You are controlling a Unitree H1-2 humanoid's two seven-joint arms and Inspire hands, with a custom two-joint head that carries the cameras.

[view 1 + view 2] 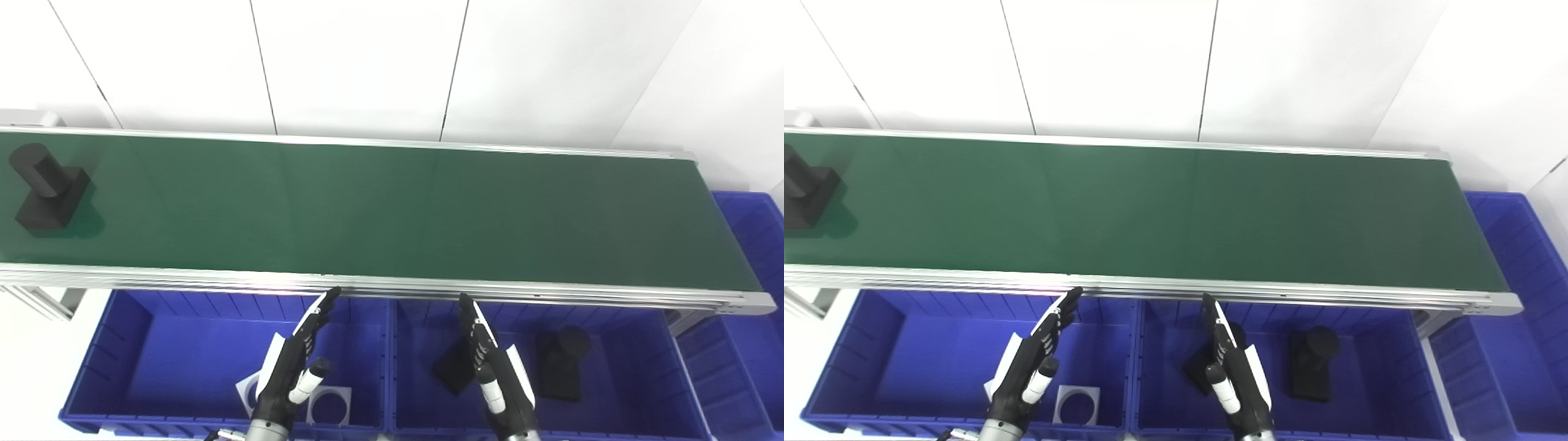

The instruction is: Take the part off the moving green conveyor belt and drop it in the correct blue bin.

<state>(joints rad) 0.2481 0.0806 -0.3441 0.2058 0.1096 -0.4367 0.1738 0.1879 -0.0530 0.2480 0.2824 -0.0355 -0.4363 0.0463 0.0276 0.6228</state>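
Observation:
A black part (46,190), a cylinder standing on a square base, rides at the far left of the green conveyor belt (380,214). It shows cut off at the left edge in the right eye view (802,193). My left hand (291,367) is open and empty over the left blue bin (122,343), below the belt's near rail. My right hand (493,367) is open and empty over the middle blue bin (637,361). Both hands are far from the part.
The left bin holds white square plates with round holes (329,405). The middle bin holds two black cylinder-on-base parts. A third blue bin (756,257) sits past the belt's right end. A white wall stands behind.

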